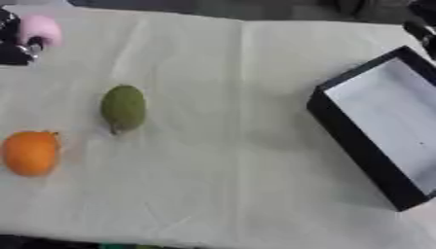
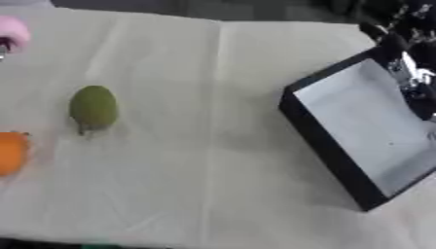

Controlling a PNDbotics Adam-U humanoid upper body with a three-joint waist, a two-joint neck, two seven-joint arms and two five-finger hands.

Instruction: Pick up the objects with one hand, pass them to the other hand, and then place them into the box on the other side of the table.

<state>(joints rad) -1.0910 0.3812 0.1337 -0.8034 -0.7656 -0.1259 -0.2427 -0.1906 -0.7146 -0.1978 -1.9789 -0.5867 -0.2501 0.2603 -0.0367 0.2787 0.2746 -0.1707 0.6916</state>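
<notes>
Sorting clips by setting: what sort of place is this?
Probably a lab or test bench, not a home: a table under a plain pale cloth, toy-like fruit laid out, and a black box set for sorting.

A pink round thing (image 1: 40,30) sits in the left hand (image 1: 17,36), up in the far left corner. A green fruit (image 1: 123,107) shaped like an egg lies on the bench, nearer than that hand and a bit to its right. An orange fruit (image 1: 30,152) lies nearer again, at the left edge. A black box (image 1: 357,146) with a pale inside sits tilted, well apart on the right, under the right hand (image 2: 415,73).
</notes>
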